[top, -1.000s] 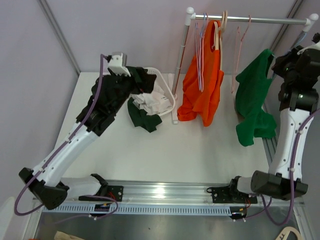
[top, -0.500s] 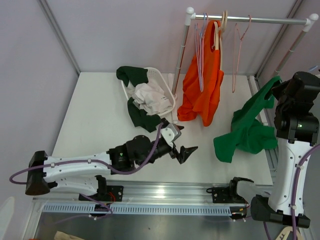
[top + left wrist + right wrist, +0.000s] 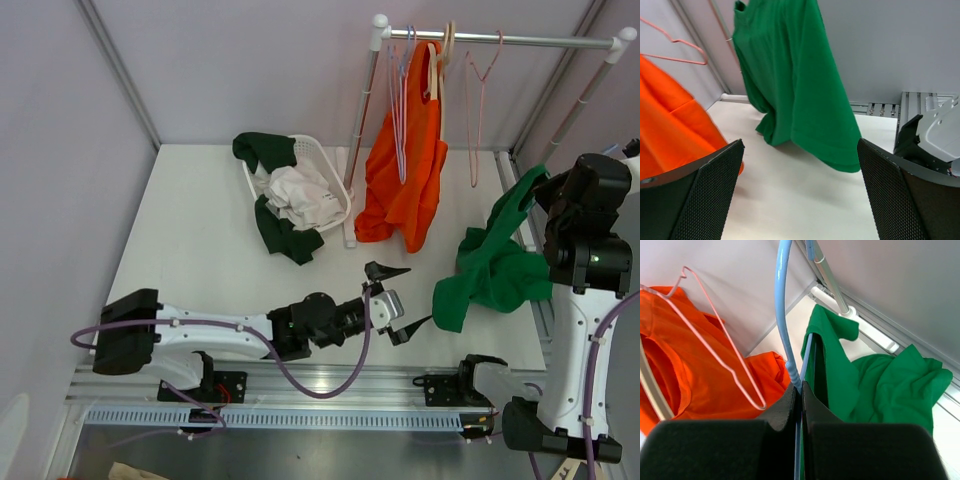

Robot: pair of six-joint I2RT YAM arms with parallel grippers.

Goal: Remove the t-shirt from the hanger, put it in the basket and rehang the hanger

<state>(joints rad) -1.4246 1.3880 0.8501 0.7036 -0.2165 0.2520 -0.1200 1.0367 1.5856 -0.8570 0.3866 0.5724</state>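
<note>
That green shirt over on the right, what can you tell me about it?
The green t-shirt looks like soft, plain cloth, no print showing. It hangs crumpled from a blue hanger, whose neck the right gripper is shut on. Its lower part droops toward the table near the right edge; whether it touches is unclear. The open left gripper is close by but apart from it.

The left gripper [image 3: 404, 300] has swung from the basket [image 3: 346, 197] low across the table [image 3: 200, 240] and now sits jaws apart with the green t-shirt [image 3: 495, 275] just ahead of it (a second ago they were well apart). The right gripper [image 3: 801, 407], pinched on the blue hanger [image 3: 781, 315], has dropped and come nearer, so the shirt's hem below it now hangs lower.
</note>
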